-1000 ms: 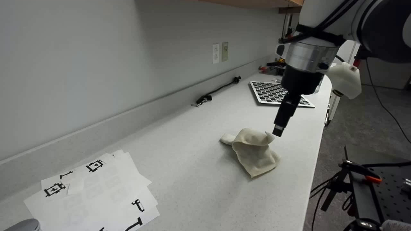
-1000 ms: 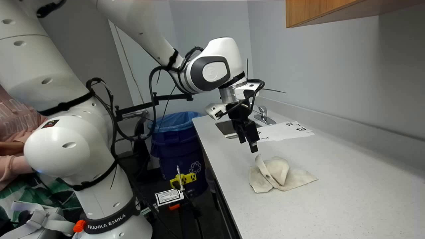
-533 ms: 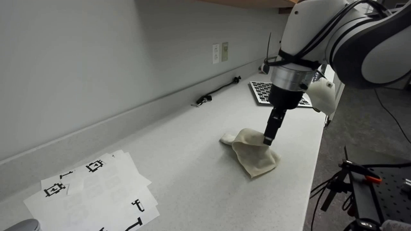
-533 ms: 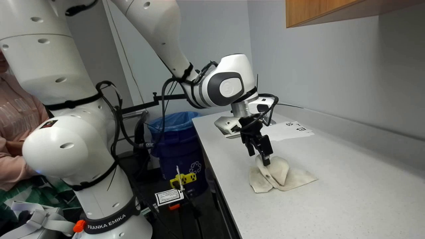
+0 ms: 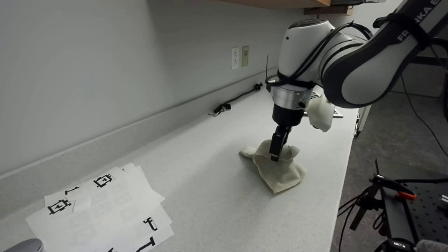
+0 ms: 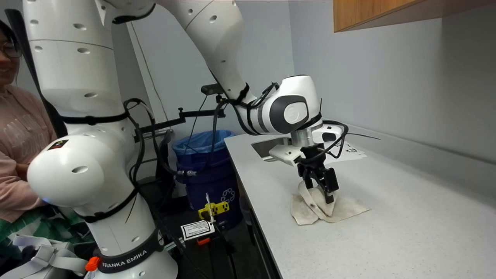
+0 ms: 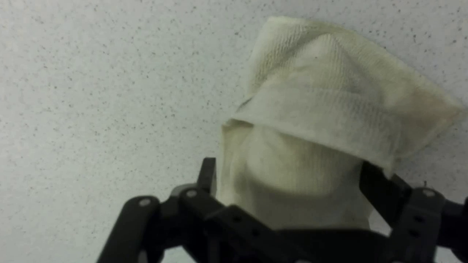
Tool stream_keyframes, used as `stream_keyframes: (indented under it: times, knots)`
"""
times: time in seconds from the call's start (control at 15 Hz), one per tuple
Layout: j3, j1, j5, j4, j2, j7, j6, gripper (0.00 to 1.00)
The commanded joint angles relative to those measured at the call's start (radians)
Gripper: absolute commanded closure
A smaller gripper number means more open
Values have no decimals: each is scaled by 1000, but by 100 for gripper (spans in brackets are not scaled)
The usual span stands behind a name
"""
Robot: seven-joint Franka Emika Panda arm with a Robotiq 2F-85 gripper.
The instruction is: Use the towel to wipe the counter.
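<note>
A crumpled cream towel (image 5: 280, 177) lies on the pale speckled counter (image 5: 217, 213), with a raised fold on top. It also shows in an exterior view (image 6: 350, 209). My gripper (image 6: 319, 193) is low over the towel, pointing down. In the wrist view my gripper (image 7: 289, 166) is open, with its fingers apart on either side of the towel's raised part (image 7: 299, 164). The right finger's tip is partly hidden under a fold there. The left finger is beside the towel's edge. Whether the fingertips touch the counter cannot be told.
Printed paper sheets (image 5: 105, 210) lie on the counter, near the sink (image 6: 267, 149). A black cable with a clamp (image 5: 224, 107) lies along the wall. A patterned board (image 5: 337, 113) is partly hidden behind the arm. A wooden cabinet (image 6: 387, 13) hangs above. The counter's front edge (image 5: 344, 182) drops to the floor.
My gripper has come down and across, from above and beside the towel to around its raised part. The gripper stays open. The towel has not visibly moved.
</note>
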Motion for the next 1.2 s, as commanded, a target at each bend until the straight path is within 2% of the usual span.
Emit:
stream_keyframes:
  times: [0.0, 0.27, 0.4, 1.13]
  knots:
    - [-18, 40, 34, 71, 70, -32, -1, 0]
    - [-22, 65, 47, 100, 95, -27, -23, 0]
    - [-30, 70, 42, 71, 76, -15, -3, 0]
    - [-32, 73, 43, 79, 84, -15, -3, 0]
